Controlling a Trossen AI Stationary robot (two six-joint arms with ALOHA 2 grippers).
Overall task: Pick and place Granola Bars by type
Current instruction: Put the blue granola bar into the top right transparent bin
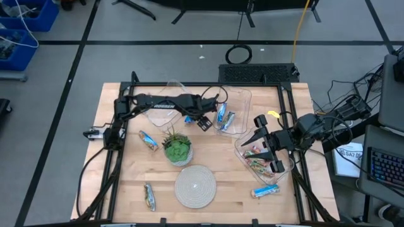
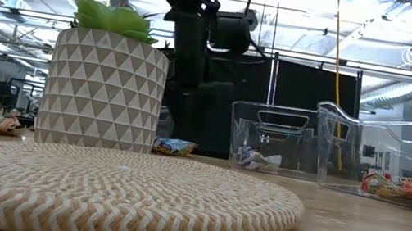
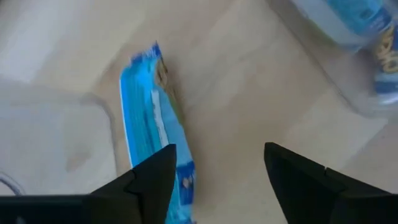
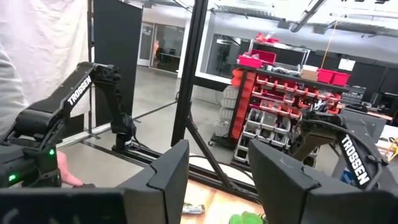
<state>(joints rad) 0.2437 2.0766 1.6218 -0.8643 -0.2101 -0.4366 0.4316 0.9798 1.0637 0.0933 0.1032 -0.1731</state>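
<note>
My left gripper [image 1: 202,120] [image 3: 217,171] is open, low over the table between two clear bins. A bright blue bar [image 3: 152,124] [image 1: 188,118] lies flat on the wood, its near end under one finger [image 3: 149,180]. My right gripper [image 1: 266,150] [image 4: 214,177] is open and holds nothing, above the right bin [image 1: 242,146], which contains multicoloured bars [image 1: 257,162]. The far bin [image 1: 243,101] holds blue bars [image 1: 224,116]. Loose on the table are a blue-silver bar [image 1: 148,140], a multicoloured bar [image 1: 149,197] and a blue bar [image 1: 265,190]. My left gripper's one finger [image 3: 149,180] stands over the near end of the blue bar [image 3: 180,171], which lies flat on the table. I cannot tell whether the finger touches it. The other finger is off to the side over bare wood.
A potted plant [image 1: 177,148] [image 2: 102,91] stands left of centre, with a round woven mat [image 1: 194,186] [image 2: 111,188] in front of it. A third clear bin [image 1: 165,94] lies under the left arm near the far edge. Bare wood shows between mat and right bin.
</note>
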